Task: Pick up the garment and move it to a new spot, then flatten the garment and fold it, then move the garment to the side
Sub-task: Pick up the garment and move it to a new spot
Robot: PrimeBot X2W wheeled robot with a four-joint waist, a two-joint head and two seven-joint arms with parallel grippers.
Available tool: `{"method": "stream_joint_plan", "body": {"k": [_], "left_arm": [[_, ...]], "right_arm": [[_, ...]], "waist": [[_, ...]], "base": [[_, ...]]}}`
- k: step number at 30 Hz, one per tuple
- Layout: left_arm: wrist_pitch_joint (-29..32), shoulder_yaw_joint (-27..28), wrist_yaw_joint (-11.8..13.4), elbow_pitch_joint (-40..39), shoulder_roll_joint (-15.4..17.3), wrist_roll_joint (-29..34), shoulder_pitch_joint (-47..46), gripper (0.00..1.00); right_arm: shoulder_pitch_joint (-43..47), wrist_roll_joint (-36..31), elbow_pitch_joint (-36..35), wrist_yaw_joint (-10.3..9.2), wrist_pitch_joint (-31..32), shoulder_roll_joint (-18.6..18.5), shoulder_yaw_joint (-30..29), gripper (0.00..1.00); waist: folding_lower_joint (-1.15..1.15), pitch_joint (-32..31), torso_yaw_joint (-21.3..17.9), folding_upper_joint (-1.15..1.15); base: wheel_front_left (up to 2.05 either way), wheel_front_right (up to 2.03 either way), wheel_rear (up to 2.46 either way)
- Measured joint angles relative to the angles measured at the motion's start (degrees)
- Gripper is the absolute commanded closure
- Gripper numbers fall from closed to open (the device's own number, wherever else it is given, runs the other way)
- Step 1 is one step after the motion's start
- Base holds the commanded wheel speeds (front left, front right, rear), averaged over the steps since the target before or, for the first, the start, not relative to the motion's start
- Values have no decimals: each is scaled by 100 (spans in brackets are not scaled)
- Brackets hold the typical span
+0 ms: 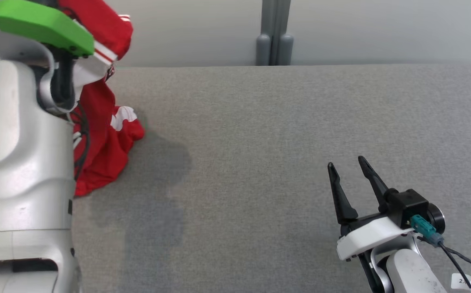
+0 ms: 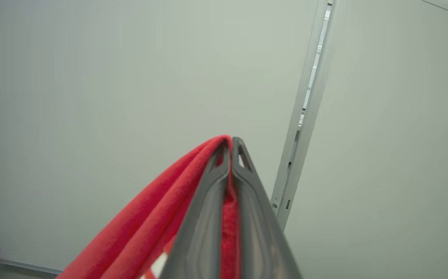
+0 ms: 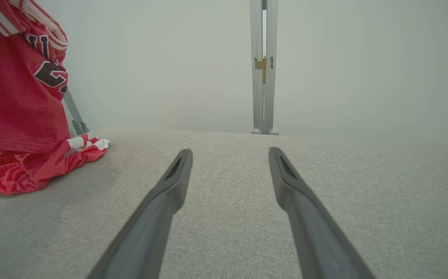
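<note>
At the center of the left wrist view, the left gripper (image 2: pixel 233 141) is pinching a fold of the red garment (image 2: pixel 158 221), its fingers pressing together on the cloth. Toward the head view's upper left, the garment is hanging down with its lower part resting on the grey table (image 1: pixel 280 142), and the pale, upright left arm (image 1: pixel 19 142) is partly hiding it. At lower right, the right gripper (image 1: pixel 346 161) is hovering with fingers spread, pointing toward the grey post (image 1: pixel 275 36).
</note>
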Motion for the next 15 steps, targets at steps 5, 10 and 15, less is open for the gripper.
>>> {"method": "stream_joint_plan", "body": {"k": [5,10,15], "left_arm": [[46,-256,-53,-363,-285,-179,-101,100],[31,-564,-64,-671,-416,-365,-151,100],[100,-982,-58,-843,-456,-616,-135,100]], "right_arm": [[12,11,-16,0,-16,-2,32,0],[-18,18,-22,0,-18,-1,8,0],[-88,24,-41,0,-18,-3,-75,0]], "waist": [[0,-110,-419,0],[0,-120,-897,0],[0,-48,-1327,0]], "base": [[0,0,0],[0,0,0],[0,0,0]]}}
